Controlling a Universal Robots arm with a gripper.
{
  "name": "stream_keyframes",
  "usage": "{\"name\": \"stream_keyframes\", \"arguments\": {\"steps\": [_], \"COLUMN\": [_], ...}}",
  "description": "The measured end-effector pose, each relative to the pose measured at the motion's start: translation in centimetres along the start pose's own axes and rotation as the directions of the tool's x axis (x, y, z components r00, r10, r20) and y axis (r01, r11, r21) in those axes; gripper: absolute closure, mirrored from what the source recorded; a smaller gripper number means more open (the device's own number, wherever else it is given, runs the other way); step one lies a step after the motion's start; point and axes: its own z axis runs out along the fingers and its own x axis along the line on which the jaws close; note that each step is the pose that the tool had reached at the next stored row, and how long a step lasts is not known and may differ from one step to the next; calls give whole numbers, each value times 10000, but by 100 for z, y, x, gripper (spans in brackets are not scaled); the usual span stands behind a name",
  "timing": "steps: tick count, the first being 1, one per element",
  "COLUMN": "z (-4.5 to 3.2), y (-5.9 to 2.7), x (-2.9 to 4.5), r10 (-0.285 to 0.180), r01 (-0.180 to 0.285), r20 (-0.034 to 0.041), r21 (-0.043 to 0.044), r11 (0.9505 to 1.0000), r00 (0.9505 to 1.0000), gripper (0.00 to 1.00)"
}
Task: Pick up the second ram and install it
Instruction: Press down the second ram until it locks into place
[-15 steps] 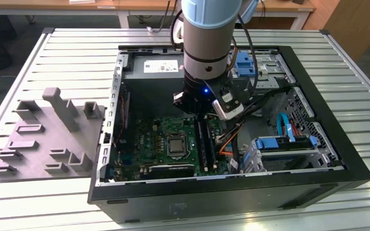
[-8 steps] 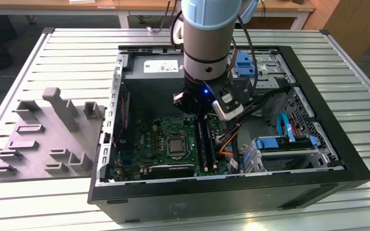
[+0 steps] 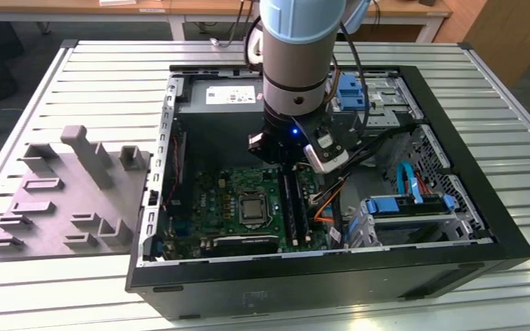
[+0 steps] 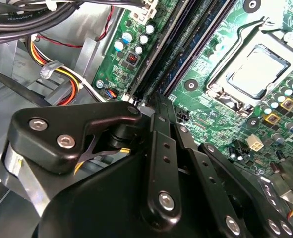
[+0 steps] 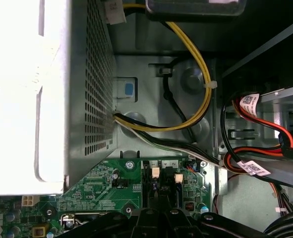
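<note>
Claw (image 3: 288,167) of the pale-blue robot arm (image 3: 295,41) hangs low inside the open black computer case (image 3: 339,276), directly over the long black memory slots (image 3: 290,207) of the green motherboard (image 3: 223,200) — whether its fingers are spread or closed I cannot tell. Long dark-blue second ram sticks (image 4: 186,47) appear seated in those slots in the second wrist view, just beyond the claw. Case sits mid-worktop on the ribbed metal worktop (image 3: 108,83), with a grey moulded parts tray (image 3: 63,200) beside it near the edge at the exterior view's left.

Even, soft overhead light fills the exterior view, though the computer case (image 3: 330,172) interior sits in shadow. In the first wrist view the metal power supply box (image 5: 22,94) glares white, washed out. The gripper linkage (image 4: 136,188) looks slightly soft up close.
</note>
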Motion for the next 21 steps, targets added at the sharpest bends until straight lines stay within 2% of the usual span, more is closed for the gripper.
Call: {"name": "stream_keyframes", "arguments": {"steps": [21], "z": [26], "y": [-2], "x": [2], "r10": [0], "r01": [0], "r20": [1], "r21": [-3], "r11": [10000], "r00": [10000], "gripper": [89]}}
